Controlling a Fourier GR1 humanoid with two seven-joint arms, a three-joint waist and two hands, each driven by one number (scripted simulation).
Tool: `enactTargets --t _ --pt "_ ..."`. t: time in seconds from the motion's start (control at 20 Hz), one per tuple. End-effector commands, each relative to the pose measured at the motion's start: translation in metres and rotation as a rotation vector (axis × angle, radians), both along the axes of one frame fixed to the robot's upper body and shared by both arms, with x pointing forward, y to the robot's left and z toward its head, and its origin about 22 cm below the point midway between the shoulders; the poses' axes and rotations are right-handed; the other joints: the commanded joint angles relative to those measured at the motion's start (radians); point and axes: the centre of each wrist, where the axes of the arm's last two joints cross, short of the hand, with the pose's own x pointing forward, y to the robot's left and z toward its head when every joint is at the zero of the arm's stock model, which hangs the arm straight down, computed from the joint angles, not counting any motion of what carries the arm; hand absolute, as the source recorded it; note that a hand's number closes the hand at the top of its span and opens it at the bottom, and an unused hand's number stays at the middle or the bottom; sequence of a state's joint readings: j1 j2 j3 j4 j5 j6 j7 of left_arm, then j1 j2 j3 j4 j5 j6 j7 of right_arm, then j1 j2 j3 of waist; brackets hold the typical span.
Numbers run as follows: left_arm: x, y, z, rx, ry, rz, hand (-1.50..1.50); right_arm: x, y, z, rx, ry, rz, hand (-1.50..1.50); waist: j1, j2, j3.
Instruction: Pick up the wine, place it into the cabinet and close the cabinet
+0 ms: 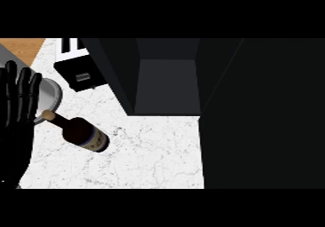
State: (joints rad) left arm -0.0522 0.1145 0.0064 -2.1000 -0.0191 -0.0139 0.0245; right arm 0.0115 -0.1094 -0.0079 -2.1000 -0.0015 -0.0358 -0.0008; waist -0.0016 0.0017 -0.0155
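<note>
Sitting on the bench [152, 155] at seven o'clock from the open cabinet [168, 84], the wine [83, 134] is going untouched. Your left hand [14, 111] is resting at nine o'clock, fingers straight, holding nothing. You are risking toppling or rolling it if your fingers clip its neck sideways.

No words or numbers can be read. The bottle [78, 132], left of the cabinet [168, 84], carries a beige label [94, 142] whose marks are too small to tell. The toaster [78, 73], also left of the cabinet, has a pale panel [82, 79], equally illegible.
</note>
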Motion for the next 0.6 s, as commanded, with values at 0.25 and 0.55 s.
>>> enactTargets --t 0.25,0.55 --pt "0.019 0.03 -0.003 -0.006 -0.015 0.681 -1.5 -0.021 -0.006 0.012 -0.015 -0.049 0.059 -1.5 -0.016 -0.002 0.019" --pt "0.052 -0.011 0.004 -0.44 0.108 0.628 -1.5 -0.033 0.003 0.005 0.036 0.164 0.362 -1.5 -0.021 -0.001 0.016"
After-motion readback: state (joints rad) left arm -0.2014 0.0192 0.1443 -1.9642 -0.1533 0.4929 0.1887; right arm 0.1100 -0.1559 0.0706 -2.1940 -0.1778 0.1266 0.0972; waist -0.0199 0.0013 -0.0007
